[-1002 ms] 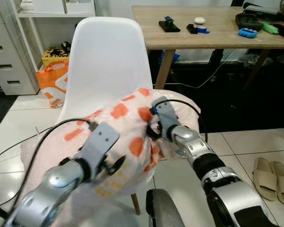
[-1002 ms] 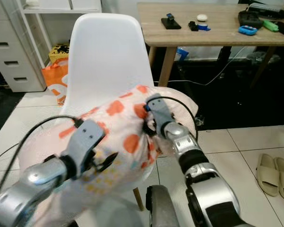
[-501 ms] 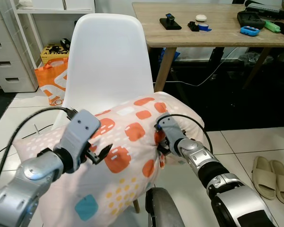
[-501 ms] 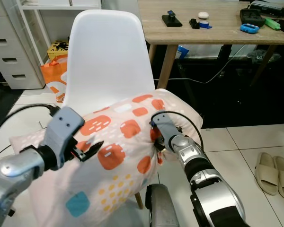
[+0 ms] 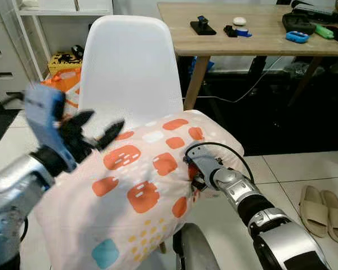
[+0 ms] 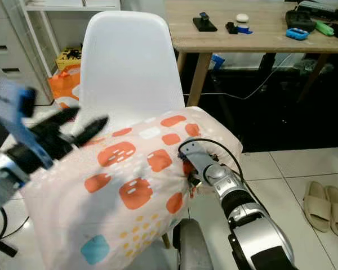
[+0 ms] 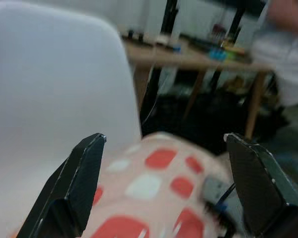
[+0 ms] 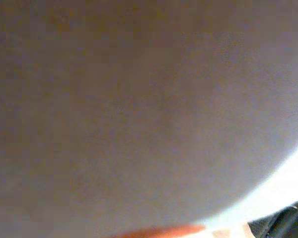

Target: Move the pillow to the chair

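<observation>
Lying slantwise across the white chair [image 5: 127, 67] seat, the pillow [image 5: 141, 185] is pinched at its right end by the right gripper [image 5: 192, 174], while the left gripper [image 5: 98, 130] hovers spread above it.

No legible txt anywhere.

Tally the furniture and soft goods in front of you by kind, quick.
Chair: 1
Pillow: 1
Wooden table: 1
Drawer unit: 1
Slippers: 2
Orange bag: 1
Total: 7
</observation>
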Controlling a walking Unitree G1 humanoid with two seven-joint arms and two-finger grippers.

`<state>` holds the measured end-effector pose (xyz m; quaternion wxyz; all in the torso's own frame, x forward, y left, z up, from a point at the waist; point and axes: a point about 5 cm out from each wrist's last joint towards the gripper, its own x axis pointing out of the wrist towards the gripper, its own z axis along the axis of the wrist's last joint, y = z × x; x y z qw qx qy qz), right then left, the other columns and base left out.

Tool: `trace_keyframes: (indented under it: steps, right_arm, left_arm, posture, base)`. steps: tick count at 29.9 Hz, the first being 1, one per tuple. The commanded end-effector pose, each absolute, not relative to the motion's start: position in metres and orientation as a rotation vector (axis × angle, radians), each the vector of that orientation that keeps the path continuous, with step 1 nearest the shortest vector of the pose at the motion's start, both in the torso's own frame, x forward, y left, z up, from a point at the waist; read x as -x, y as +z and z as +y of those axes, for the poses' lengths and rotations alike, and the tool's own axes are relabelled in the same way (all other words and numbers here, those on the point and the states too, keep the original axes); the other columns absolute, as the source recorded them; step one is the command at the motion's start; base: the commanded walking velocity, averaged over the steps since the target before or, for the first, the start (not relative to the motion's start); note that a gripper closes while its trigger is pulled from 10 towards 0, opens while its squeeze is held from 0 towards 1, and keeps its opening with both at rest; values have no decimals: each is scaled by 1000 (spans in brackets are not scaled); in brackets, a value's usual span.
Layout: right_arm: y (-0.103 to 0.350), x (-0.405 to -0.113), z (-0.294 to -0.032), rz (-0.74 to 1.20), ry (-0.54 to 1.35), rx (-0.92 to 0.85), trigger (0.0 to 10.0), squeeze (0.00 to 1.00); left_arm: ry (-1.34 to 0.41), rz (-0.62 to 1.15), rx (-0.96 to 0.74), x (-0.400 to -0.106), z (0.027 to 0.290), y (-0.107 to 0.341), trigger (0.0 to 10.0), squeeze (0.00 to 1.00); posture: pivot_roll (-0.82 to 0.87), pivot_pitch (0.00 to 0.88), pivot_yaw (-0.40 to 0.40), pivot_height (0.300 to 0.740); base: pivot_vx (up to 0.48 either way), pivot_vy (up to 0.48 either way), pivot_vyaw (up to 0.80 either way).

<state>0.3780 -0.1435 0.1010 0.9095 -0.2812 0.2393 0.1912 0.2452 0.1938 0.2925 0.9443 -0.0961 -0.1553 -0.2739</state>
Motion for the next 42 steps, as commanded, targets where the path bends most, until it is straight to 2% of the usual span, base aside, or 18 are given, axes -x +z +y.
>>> trace_keyframes:
  steps: [1,6,10,12,15,17,18,19,22,24,27,28,30,31,32,33,36,42]
  right_arm:
    - [100,-378,-145,501,385,578,10000,0]
    - [94,-375,-139,494,406,512,10000,0]
    - [95,-374,-130,487,458,453,10000,0]
    - [93,-372,-127,509,523,481,10000,0]
    - [93,-371,-128,517,534,494,10000,0]
    - [94,-372,-132,527,532,503,10000,0]
    - [94,-372,-132,527,532,503,10000,0]
    - [96,-373,-135,529,529,506,10000,0]
    - [96,-373,-135,529,529,506,10000,0]
    - [100,-375,-142,529,504,516,10000,0]
    - [101,-376,-144,528,493,522,10000,0]
    - [104,-377,-147,525,482,525,10000,0]
    - [104,-377,-147,525,482,525,10000,0]
    - [106,-379,-149,521,472,528,10000,0]
    - [109,-380,-151,516,461,529,10000,0]
    - [109,-380,-151,516,461,529,10000,0]
    - [113,-382,-153,509,444,528,10000,0]
    - [117,-384,-155,502,432,529,10000,0]
  left_arm:
    - [-618,-385,293,-238,195,301,10000,0]
    - [-727,-520,430,-224,194,317,10000,0]
    - [-753,-465,367,-222,193,313,10000,0]
    - [-815,-330,223,-217,186,296,10000,0]
    - [-835,-286,184,-214,184,289,10000,0]
    - [-869,-118,9,-207,177,267,10000,0]
    - [-869,-118,9,-207,177,267,10000,0]
    - [-894,-11,-85,-203,176,254,10000,0]
    - [-894,-11,-85,-203,176,254,10000,0]
    - [-978,151,-154,-191,175,236,10000,0]
    - [-1016,198,-155,-186,173,233,10000,0]
    - [-1048,277,-181,-181,172,224,10000,0]
    - [-1048,277,-181,-181,172,224,10000,0]
    - [-1068,357,-203,-176,171,213,10000,0]
    - [-1037,481,-230,-176,172,190,10000,0]
    - [-1037,481,-230,-176,172,190,10000,0]
    - [-972,652,-249,-173,177,152,10000,0]
    - [-941,720,-229,-169,180,129,10000,0]
  posture:
    - [-148,166,-72,501]
    - [-148,170,-72,501]
    - [-145,170,-73,501]
    - [-149,172,-73,501]
    - [-149,172,-73,501]
    - [-154,172,-74,501]
    - [-154,172,-74,501]
    - [-158,172,-74,501]
    - [-158,172,-74,501]
    - [-162,172,-74,501]
    - [-162,173,-72,501]
    - [-161,173,-72,501]
    - [-161,173,-72,501]
    - [-160,174,-71,501]
    - [-159,174,-68,501]
    - [-159,174,-68,501]
    - [-159,175,-68,501]
    - [-163,177,-66,501]
  base:
    - [0,0,0]
    - [0,0,0]
    - [0,0,0]
    - [0,0,0]
    - [0,0,0]
    - [0,0,0]
    - [0,0,0]
    - [0,0,0]
    - [0,0,0]
    - [0,0,0]
    - [0,0,0]
    - [0,0,0]
    - [0,0,0]
    - [0,0,0]
    - [0,0,0]
    - [0,0,0]
    - [0,0,0]
    - [0,0,0]
